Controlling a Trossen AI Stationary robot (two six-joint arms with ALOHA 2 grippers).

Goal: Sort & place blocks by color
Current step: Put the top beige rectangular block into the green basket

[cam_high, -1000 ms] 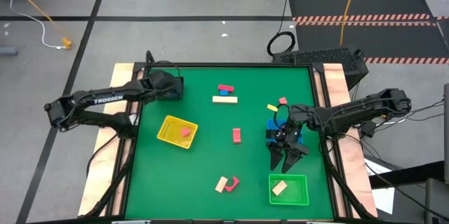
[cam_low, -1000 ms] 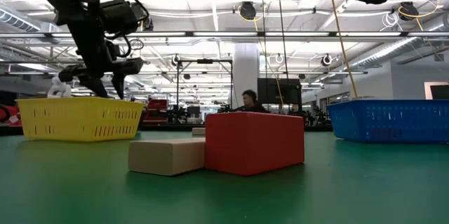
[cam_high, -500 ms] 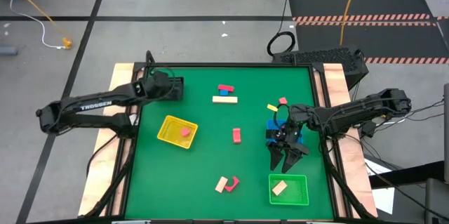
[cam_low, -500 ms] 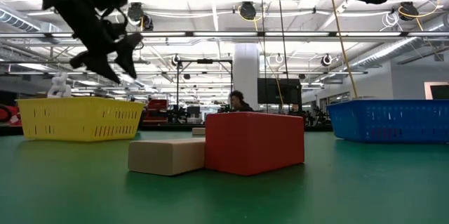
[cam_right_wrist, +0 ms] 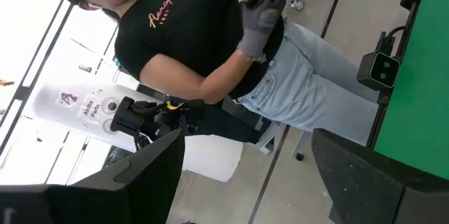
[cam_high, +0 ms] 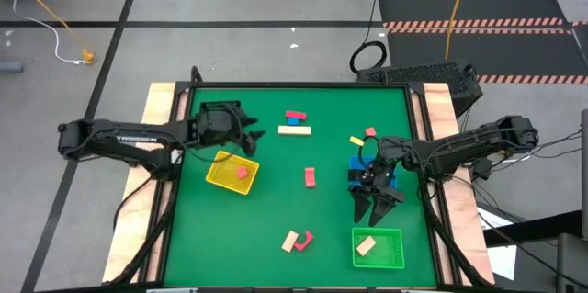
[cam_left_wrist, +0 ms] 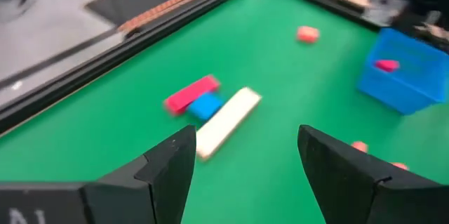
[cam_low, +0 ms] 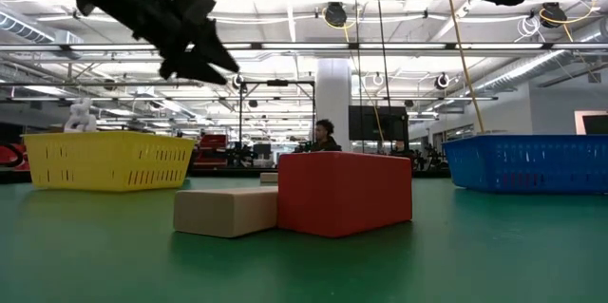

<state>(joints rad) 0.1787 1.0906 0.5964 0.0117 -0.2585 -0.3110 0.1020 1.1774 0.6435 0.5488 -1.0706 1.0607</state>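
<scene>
Left gripper [cam_high: 250, 136] open-fingered above table near yellow tray [cam_high: 220, 174].

The green-topped table [cam_high: 276, 210] carries square yellow [cam_high: 223, 180], blue [cam_high: 356, 166] and green [cam_high: 395, 249] trays, plus scattered small red, blue and tan wooden blocks [cam_high: 295, 130].

Overhead straight down; low table-level, close to red block [cam_low: 344, 193], also seen overhead [cam_high: 304, 237].

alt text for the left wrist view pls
The open left gripper hangs empty over the green table, facing a red bar, blue cube and tan bar lying together. A blue tray sits farther off.
</scene>
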